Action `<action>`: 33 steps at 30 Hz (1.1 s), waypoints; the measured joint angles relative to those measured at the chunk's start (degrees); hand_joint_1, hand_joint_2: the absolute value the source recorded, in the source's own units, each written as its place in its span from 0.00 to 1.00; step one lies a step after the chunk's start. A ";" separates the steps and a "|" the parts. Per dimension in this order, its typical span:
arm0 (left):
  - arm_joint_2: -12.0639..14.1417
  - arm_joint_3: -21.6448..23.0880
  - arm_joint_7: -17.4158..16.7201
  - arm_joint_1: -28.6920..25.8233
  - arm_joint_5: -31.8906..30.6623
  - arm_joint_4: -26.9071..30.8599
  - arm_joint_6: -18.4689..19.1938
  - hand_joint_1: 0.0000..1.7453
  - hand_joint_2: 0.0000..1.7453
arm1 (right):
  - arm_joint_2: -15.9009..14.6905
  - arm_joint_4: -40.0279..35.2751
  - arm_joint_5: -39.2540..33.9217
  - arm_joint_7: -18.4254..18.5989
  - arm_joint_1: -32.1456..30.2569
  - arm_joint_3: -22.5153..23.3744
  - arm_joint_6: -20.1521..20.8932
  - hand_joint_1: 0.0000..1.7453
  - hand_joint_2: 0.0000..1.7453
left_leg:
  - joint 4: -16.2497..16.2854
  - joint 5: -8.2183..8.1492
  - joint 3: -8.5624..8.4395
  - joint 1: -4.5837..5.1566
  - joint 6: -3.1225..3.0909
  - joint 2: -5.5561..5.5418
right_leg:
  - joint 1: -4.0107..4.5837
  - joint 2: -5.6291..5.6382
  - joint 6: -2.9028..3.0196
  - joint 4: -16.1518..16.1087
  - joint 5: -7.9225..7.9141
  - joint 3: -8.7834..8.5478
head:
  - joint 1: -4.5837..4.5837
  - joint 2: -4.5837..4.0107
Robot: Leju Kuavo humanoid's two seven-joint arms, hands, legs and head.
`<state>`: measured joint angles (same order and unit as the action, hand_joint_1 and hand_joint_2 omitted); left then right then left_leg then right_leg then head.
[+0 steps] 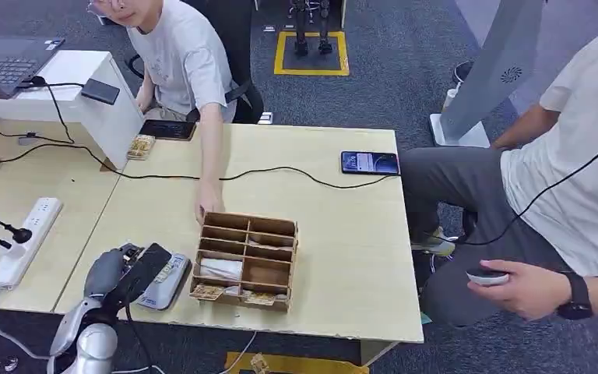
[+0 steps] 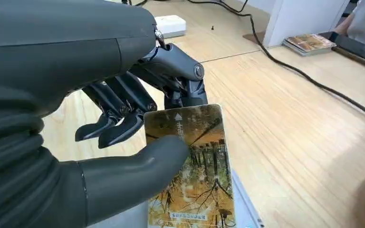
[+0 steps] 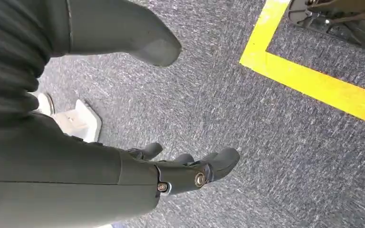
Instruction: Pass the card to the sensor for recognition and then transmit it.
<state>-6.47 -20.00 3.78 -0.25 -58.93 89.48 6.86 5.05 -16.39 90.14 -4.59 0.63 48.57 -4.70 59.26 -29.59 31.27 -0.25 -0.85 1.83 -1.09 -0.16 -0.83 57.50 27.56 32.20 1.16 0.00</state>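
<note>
My left hand is at the table's front left, beside the wooden box. In the left wrist view this hand pinches a card printed with a yellow forest picture, thumb on its face and fingers behind it. The card sits just above the pale blue-white sensor, whose edge shows below the card; I cannot tell if they touch. My right hand hangs over grey carpet, fingers apart and holding nothing.
The box has several compartments with cards in them, and a person's hand rests at its far edge. A black cable, two phones and a power strip lie on the table. A seated person on the right holds a small device.
</note>
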 joint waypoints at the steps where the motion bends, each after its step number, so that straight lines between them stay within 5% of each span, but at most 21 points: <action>1: -0.09 0.00 -0.04 0.00 -0.48 -0.26 -0.28 1.00 1.00 | 0.00 0.00 0.00 0.00 0.01 -0.13 0.02 0.00 1.00 | 0.00 0.00 0.00 0.00 0.00 0.00 | 0.00 0.00 0.00 0.00 0.00 0.00 | 0.00 0.00; 25: -1.44 -0.18 -0.50 1.80 -5.83 -5.73 -3.74 1.00 1.00 | 0.00 0.22 0.00 -0.07 0.04 -1.70 0.15 0.00 1.00 | 0.00 0.00 0.00 0.00 0.00 -0.01 | 0.00 -0.01 0.00 0.00 0.00 -0.01 | 0.00 0.00; 27: -1.68 -0.55 0.86 1.99 -3.29 -5.83 -2.95 1.00 1.00 | 0.00 0.22 0.00 -0.07 0.05 -1.70 0.13 0.00 1.00 | 0.00 0.00 0.00 0.00 0.00 -0.01 | 0.00 -0.01 0.00 0.00 0.00 -0.01 | 0.00 0.00; 33: -3.30 -3.59 4.11 3.25 17.59 -4.96 3.74 1.00 1.00 | -0.28 0.50 0.00 -0.02 0.04 -1.84 0.15 0.00 1.00 | 0.00 0.01 0.00 0.00 0.00 -0.01 | 0.00 -0.01 0.00 0.00 -0.01 -0.02 | 0.00 0.00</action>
<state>-9.77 -23.59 7.89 3.00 -41.34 84.52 10.60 4.76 -15.89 90.14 -4.61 0.67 46.73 -4.55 59.27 -29.58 31.27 -0.25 -0.85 1.82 -1.09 -0.17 -0.83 57.50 27.55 32.18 1.16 0.00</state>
